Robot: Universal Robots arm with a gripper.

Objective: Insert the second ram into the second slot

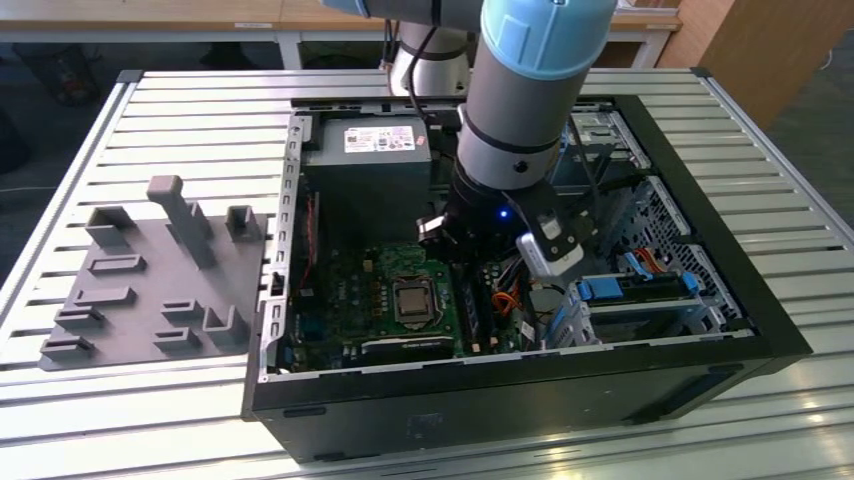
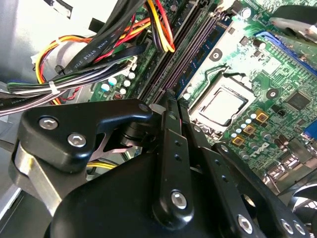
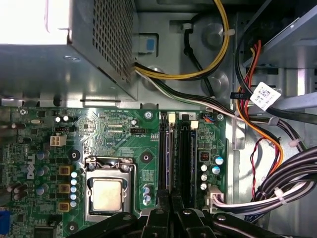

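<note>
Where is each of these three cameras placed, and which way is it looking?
Exterior view: off the arm, above, looking down into the open computer case; the arm shows.
First wrist view: on the arm, looking onto the motherboard; the end effector shows at the edge.
Second wrist view: on the arm, close behind the end effector, looking along the ram slots.
All three share the processor socket.

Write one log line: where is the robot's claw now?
gripper: low above memory slots | beside: processor socket | inside: open computer case
</note>
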